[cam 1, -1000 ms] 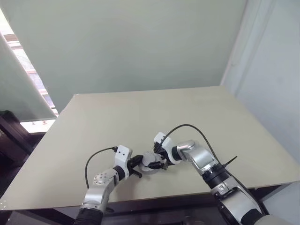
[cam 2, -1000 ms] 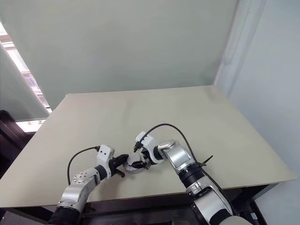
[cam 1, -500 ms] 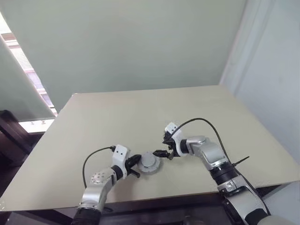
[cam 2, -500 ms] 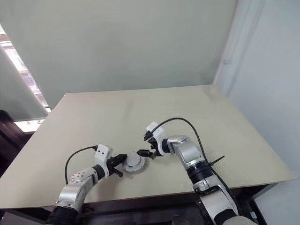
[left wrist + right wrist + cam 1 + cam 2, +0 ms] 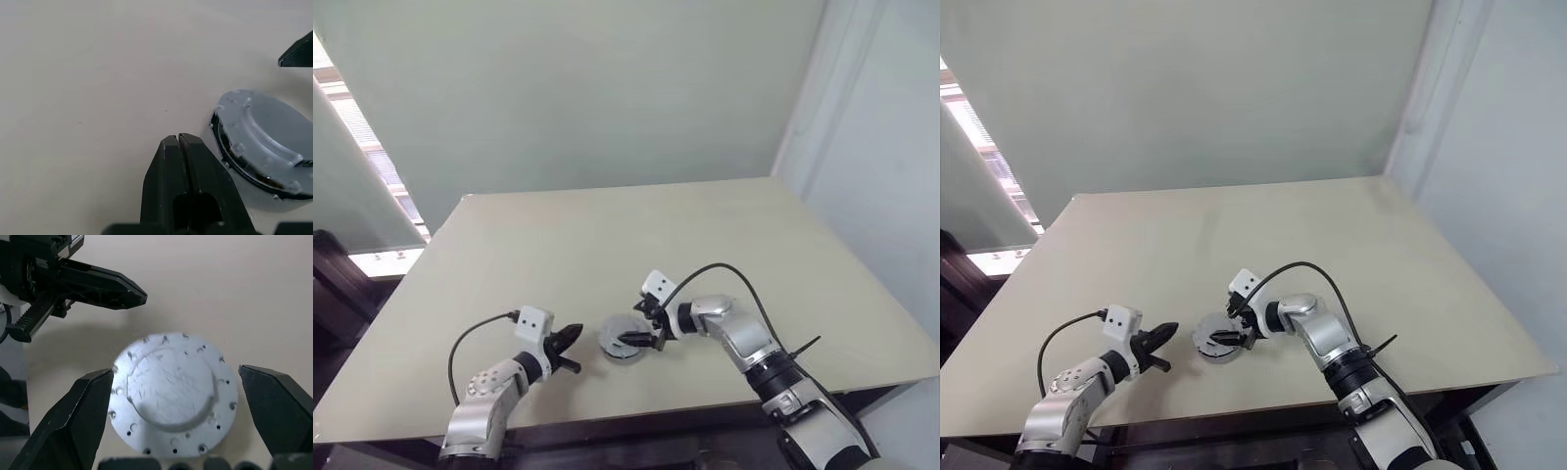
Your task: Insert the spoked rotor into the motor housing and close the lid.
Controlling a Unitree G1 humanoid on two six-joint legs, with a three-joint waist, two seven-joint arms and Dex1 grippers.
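The lid already sits on the motor housing near the table's near edge. The right gripper straddles it, 2 fingers apart. The left gripper, pressed together, waits just left. Close evenly across the rim, keeping the lid flat

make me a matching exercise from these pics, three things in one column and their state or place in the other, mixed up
Things:
1. left claw
2. right claw
3. lid

States or places:
A. flat on the table, closing the round assembly
B. shut, empty, off to one side of the assembly
C. open, fingers either side of the disc

Pairs: 1-B, 2-C, 3-A
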